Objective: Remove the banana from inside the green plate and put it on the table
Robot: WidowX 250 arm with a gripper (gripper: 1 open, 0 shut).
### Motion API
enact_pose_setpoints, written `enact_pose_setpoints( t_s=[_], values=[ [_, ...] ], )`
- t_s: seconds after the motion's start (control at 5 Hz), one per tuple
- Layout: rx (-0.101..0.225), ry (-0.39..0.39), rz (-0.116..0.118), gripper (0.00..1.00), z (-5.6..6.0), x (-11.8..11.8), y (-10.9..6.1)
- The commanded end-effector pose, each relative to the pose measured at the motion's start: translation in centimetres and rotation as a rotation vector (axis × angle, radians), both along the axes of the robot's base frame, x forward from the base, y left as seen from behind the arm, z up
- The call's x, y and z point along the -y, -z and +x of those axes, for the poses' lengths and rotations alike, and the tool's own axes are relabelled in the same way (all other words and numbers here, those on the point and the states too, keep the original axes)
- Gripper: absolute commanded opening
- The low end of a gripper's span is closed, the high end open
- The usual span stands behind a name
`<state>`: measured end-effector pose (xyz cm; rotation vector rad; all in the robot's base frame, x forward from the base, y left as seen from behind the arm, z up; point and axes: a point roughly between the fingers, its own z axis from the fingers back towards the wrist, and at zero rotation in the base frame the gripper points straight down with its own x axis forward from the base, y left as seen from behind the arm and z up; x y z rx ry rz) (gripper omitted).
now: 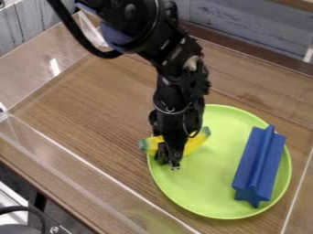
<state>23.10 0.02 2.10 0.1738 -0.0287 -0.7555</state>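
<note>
Gripper [178,157] pinching the banana [184,142] at the green plate [208,196]'s left rim, bare table [98,101] beyond.

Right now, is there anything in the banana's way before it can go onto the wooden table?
Nothing visible blocks it. The gripper is right on the banana, which lies at the green plate's left edge. Only the plate's low rim separates it from the bare table. The blue block sits on the plate's far right side.

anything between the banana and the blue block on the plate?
No. In the camera view only bare green plate separates the banana, under the gripper, from the blue block.
</note>
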Motion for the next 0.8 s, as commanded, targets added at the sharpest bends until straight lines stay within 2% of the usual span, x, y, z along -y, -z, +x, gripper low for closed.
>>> enact_pose_setpoints(
  t_s=[0.0,0.6],
  values=[
    [0.001,-0.012,0.0,0.0,-0.09,-0.76,-0.08],
    [-0.024,-0.007,-0.002,0.0,-0.73,-1.18,-0.42]
  ],
)
